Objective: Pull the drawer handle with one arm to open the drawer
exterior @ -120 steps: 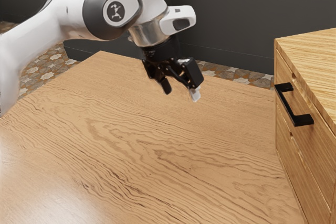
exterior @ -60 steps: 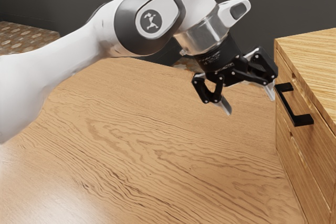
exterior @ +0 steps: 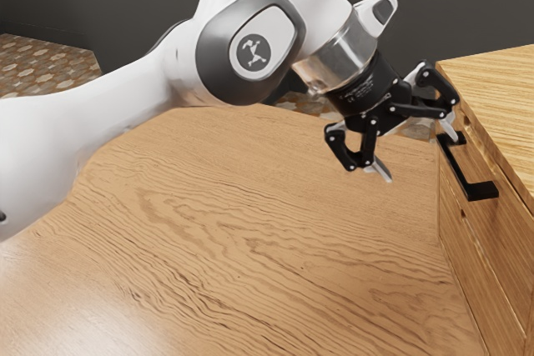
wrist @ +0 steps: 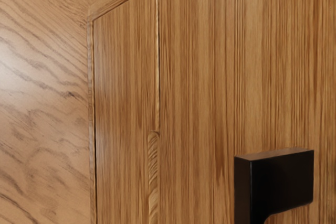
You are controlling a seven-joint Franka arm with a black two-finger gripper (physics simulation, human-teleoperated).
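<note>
– Drawer handle (exterior: 465, 168): which way is it lying from you?

– It is sitting just off my gripper (exterior: 415, 149), toward the exterior view's right, on the front of the drawer (exterior: 488, 239) in the wooden cabinet (exterior: 501, 81). The drawer is looking shut, its front flush with the cabinet face.

– And how is the gripper standing?

– It is spread wide and holding nothing. One finger is hanging low over the table (exterior: 250, 231); the other is reaching up beside the far end of the bar. I cannot tell whether that tip is touching it.

– How is the bar running?

– It is running lengthwise along the drawer front, its far end nearest me and its near end slanting down toward the exterior view's right. My wrist camera is catching one black end of it (wrist: 273, 182) against the wood grain, so I am judging that I am facing the front almost squarely, at one end and not at the middle.

– So what is the next move asking for?

– I am thinking it is a short slide along the bar, until my fingers are straddling it across its width, then closing and pulling away from the cabinet.
</note>
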